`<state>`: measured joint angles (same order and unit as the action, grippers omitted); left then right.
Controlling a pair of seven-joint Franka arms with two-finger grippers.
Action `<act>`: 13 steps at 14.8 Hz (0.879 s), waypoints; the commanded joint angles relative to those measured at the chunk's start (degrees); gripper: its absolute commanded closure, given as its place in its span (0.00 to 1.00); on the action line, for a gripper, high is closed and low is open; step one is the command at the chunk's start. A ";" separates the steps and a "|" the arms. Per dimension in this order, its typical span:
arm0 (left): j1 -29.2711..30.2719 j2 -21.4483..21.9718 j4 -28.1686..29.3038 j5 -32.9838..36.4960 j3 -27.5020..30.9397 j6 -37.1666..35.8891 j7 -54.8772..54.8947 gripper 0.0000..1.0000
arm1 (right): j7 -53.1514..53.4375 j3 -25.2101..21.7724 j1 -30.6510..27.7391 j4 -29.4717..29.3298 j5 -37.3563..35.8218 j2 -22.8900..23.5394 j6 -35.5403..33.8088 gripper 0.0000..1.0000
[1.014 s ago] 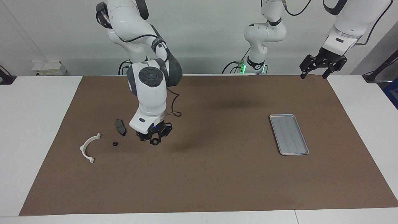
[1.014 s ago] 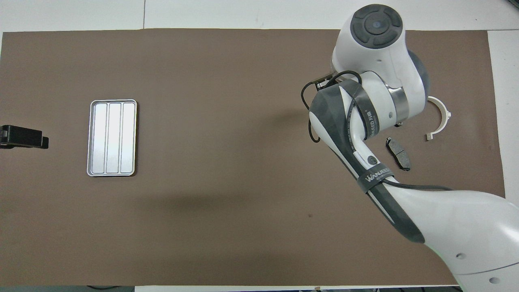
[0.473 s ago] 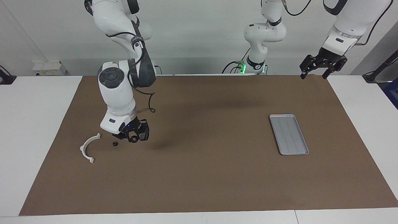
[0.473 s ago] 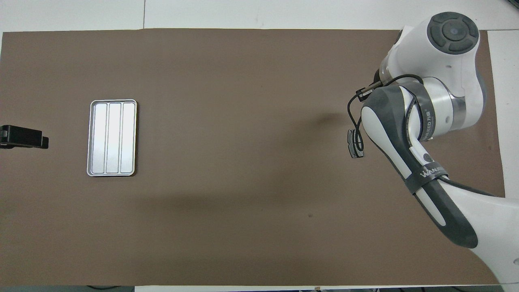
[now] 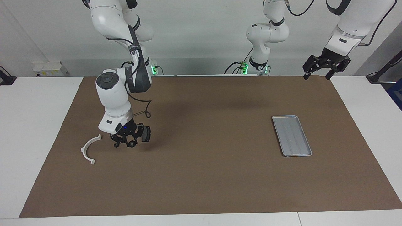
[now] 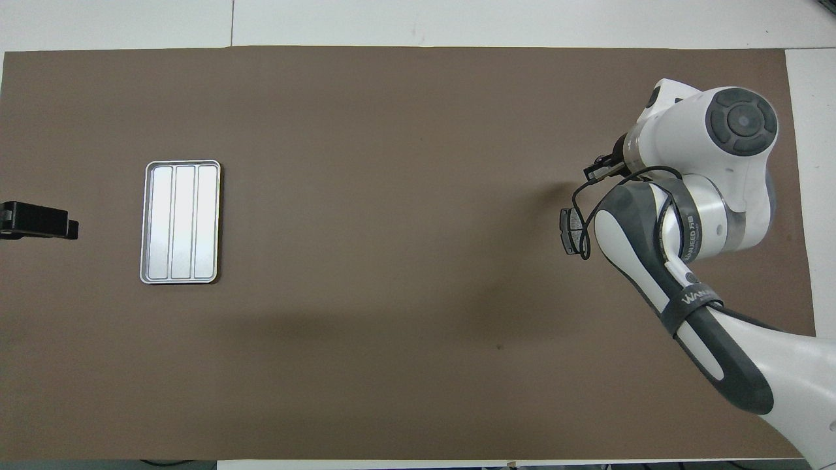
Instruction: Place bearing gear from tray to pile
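Right gripper [image 5: 130, 142] grasps what looks like a small dark gear [image 5: 132, 143], low over the brown mat [image 5: 204, 182] beside the white half-ring [image 5: 89, 149]; left gripper [image 5: 325, 67] waits released over the mat's corner.

one high camera faces the robots, another looks steeply down; both share the brown mat [image 5: 220, 175].
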<state>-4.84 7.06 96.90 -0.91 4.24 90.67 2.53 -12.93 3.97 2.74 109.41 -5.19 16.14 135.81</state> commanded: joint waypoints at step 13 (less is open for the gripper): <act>0.18 0.76 -0.05 0.03 -0.11 -0.93 -0.07 0.00 | -3.50 0.86 -2.56 7.40 1.59 5.38 19.93 1.00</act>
<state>-4.84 7.06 96.90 -0.91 4.24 90.66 2.53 -13.31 3.95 1.64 117.06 -5.19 19.74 153.05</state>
